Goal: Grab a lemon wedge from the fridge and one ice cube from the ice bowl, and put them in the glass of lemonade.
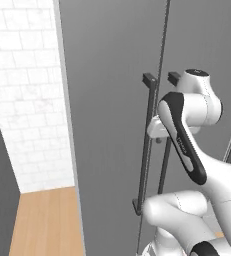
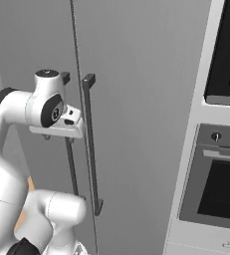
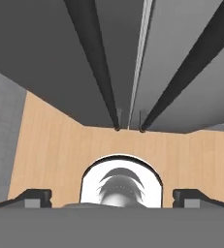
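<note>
The fridge (image 1: pixel 112 100) (image 2: pixel 136 89) stands right in front of me, tall and grey, with both doors closed. Two long dark bar handles (image 1: pixel 147 145) (image 2: pixel 90 144) flank the door seam. My gripper (image 1: pixel 157 136) (image 2: pixel 57 134) hangs just in front of the handles at mid height and points down. In the hand view the gripper (image 3: pixel 111 199) is open, its fingertips (image 3: pixel 36 197) far apart with nothing between them, and both handles (image 3: pixel 95 63) run down toward the floor. The lemon wedge, the ice bowl and the glass of lemonade are out of view.
A black built-in oven (image 2: pixel 221 189) sits in the pale cabinet to the fridge's right, with a drawer below it. Left of the fridge are a white tiled wall (image 1: pixel 27 100) and wooden floor (image 1: pixel 47 225).
</note>
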